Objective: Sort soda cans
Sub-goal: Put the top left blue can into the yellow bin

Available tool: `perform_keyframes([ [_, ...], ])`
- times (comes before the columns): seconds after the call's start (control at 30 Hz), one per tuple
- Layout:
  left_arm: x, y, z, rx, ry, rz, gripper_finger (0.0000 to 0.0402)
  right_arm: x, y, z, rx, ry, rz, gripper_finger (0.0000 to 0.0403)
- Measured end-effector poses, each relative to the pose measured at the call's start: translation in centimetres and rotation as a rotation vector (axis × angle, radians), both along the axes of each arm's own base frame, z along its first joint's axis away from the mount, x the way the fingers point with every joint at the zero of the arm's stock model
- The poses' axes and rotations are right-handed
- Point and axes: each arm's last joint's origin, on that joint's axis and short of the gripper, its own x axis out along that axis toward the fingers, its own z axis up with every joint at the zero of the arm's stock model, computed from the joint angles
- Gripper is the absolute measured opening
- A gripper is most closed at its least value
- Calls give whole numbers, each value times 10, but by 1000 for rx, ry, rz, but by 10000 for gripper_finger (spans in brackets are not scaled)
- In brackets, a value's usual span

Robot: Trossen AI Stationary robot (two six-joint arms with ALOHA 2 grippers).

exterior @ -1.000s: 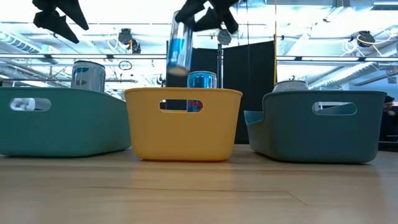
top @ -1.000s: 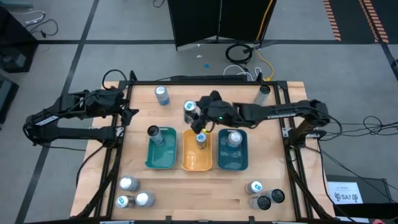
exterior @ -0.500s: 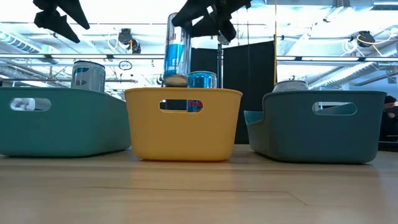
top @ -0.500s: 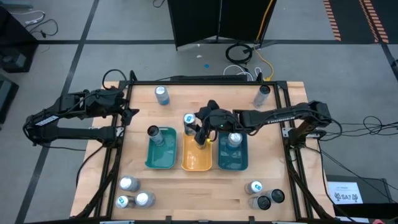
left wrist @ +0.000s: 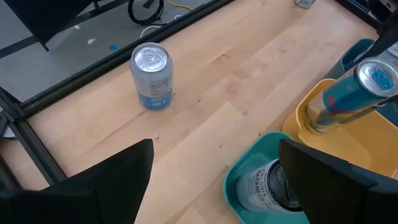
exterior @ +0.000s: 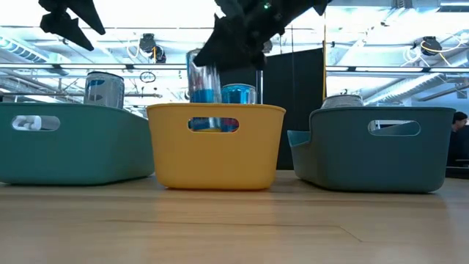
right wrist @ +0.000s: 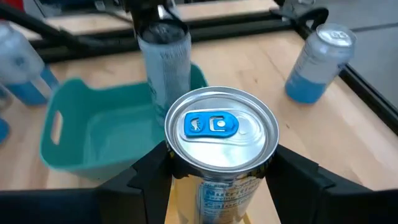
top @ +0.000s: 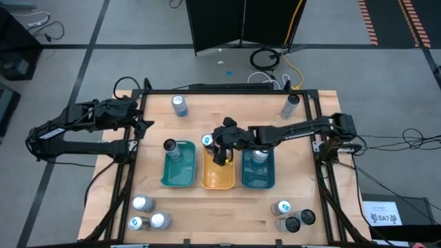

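Seen from above, the wooden table (top: 227,207) carries three trays side by side at its centre: a teal tray (top: 178,172), an orange tray (top: 219,178) and a blue tray (top: 258,173). Reaching in from three o'clock, the right gripper (top: 218,142) grasps a blue-tabbed can (top: 207,141) over the twelve o'clock end of the orange tray. One dark-topped can (top: 170,146) stands in the teal tray, and one can (top: 259,154) in the blue tray. Loose cans stand at eleven o'clock (top: 179,105), one o'clock (top: 291,105), seven o'clock (top: 143,204) and five o'clock (top: 282,207). The left gripper (top: 142,125) waits at nine o'clock, over the table edge, jaws spread and holding nothing.

At table height, the held can (exterior: 204,99) hangs upright, its lower part inside the orange tray (exterior: 216,147), beside a second blue can (exterior: 237,95) already there. The right gripper (exterior: 234,40) clamps it from above. The teal tray (exterior: 73,143) shows a can (exterior: 104,88) above its rim; the blue tray (exterior: 381,147) lies at three o'clock.

From the left wrist, a loose can (left wrist: 152,76) stands on bare wood, and the held can (left wrist: 351,93) leans over the orange tray (left wrist: 323,118).

From the right wrist, the fingers (right wrist: 149,171) press both sides of the can (right wrist: 221,134), whose blue tab faces the camera. The teal tray (right wrist: 93,134) lies beyond it.
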Motion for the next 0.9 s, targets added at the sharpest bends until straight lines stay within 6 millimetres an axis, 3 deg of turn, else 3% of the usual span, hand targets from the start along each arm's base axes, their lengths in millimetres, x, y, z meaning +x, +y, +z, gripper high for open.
perform_keyframes([
  [0.4,0,0,0,0,2,-2,354,10,0,-28,12,70,-12,206],
  [0.73,0,0,0,1,4,-3,354,16,1,-51,52,131,-44,255],
  [0.9,0,0,0,1,4,-6,354,15,2,-51,65,136,-48,266],
])
